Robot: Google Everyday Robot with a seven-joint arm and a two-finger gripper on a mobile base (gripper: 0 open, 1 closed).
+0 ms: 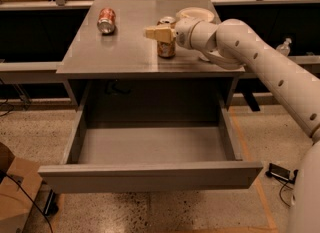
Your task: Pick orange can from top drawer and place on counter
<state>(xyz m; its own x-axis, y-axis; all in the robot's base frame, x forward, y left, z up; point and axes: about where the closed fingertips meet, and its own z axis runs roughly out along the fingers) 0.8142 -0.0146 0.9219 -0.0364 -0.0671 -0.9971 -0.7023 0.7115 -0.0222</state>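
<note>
The orange can [166, 50] stands upright on the grey counter [120, 49], right of its middle. My gripper [159, 31] reaches in from the right at the can's upper half, with one pale finger [155, 33] across the can's front, and is open. The top drawer [150, 176] is pulled fully out below the counter and its inside shows nothing in it.
A red-and-white can [106, 20] lies on its side at the counter's back left. A pale round object [197, 13] sits behind my wrist. A cardboard box [15, 197] stands on the floor at lower left. Cables [280, 173] lie on the floor at right.
</note>
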